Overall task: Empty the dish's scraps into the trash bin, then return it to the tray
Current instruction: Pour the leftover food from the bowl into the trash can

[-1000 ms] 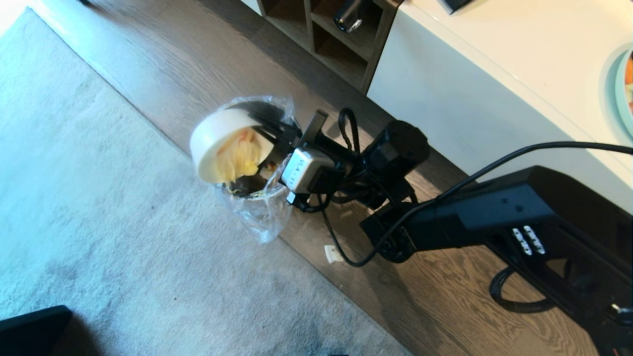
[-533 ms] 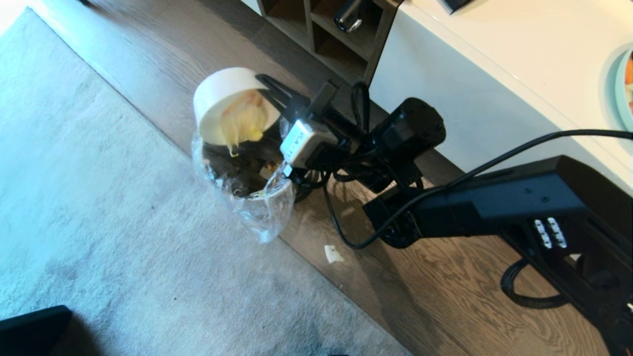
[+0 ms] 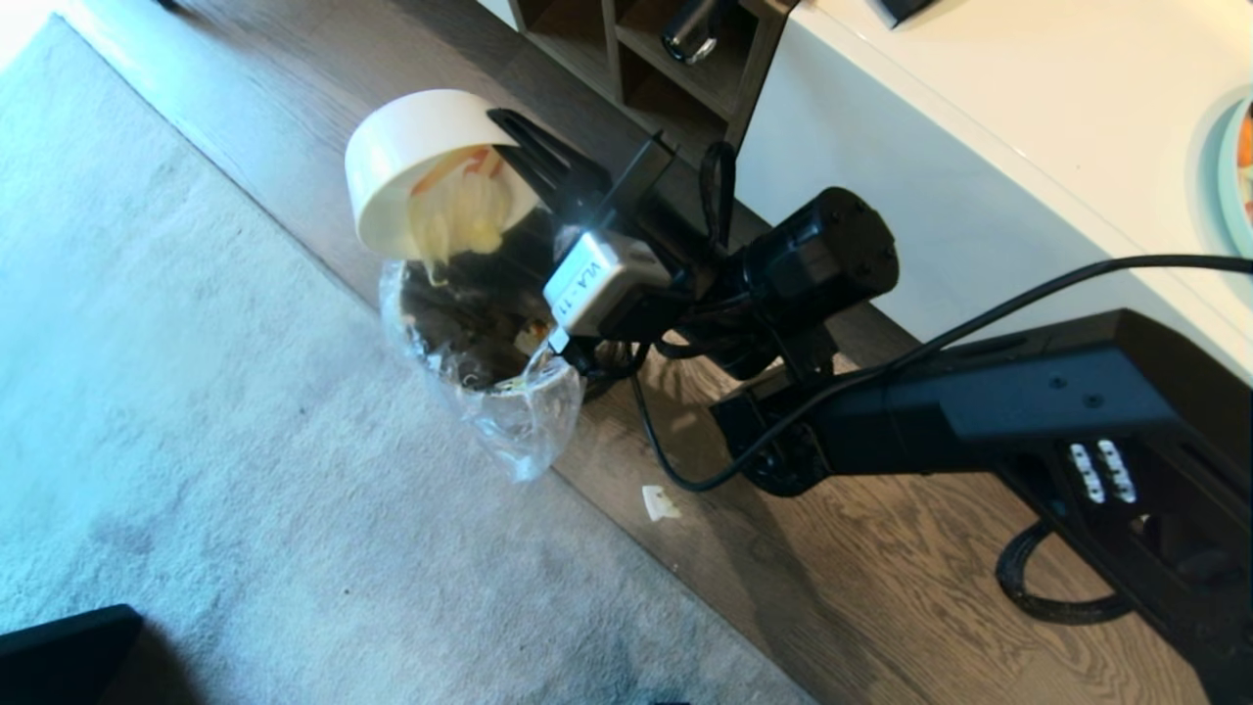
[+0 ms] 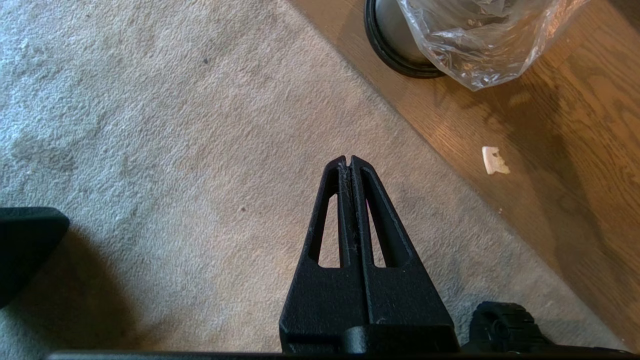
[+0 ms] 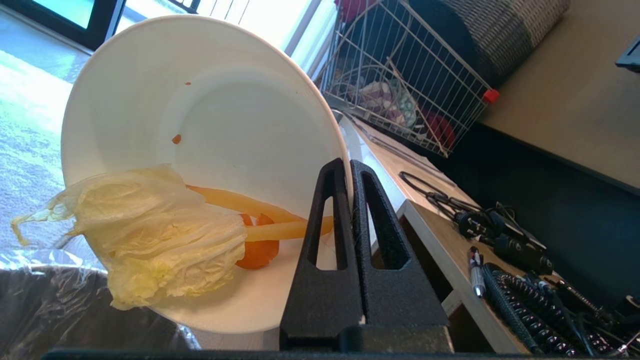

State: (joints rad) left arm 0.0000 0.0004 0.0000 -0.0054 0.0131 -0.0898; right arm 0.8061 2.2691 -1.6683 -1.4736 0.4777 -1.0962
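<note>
The dish [image 3: 411, 137], a deep white bowl, hangs tipped on its side above the trash bin [image 3: 480, 333], its mouth facing down toward the bin's clear bag liner. My right gripper [image 3: 504, 127] is shut on the dish's rim, one finger inside and one outside, as the right wrist view shows at the gripper [image 5: 347, 162]. The scraps [image 5: 160, 235], a limp pale yellow leaf, yellow strips and an orange piece, lie at the lower rim, the leaf drooping over it above the bin [image 5: 60, 310]. My left gripper [image 4: 348, 159] is parked shut over the carpet. The tray is out of view.
A white counter [image 3: 979, 147] with a pale blue-green plate [image 3: 1235, 186] stands at the right, an open shelf unit [image 3: 666, 69] beyond the bin. A small white crumb [image 3: 661, 502] lies on the wood floor beside the grey carpet [image 3: 196, 441]. A wire basket [image 5: 400, 75] stands farther off.
My right gripper has lifted the dish higher above the bin and tipped it further. The scraps have slid to the lower rim and the leaf now hangs over it.
</note>
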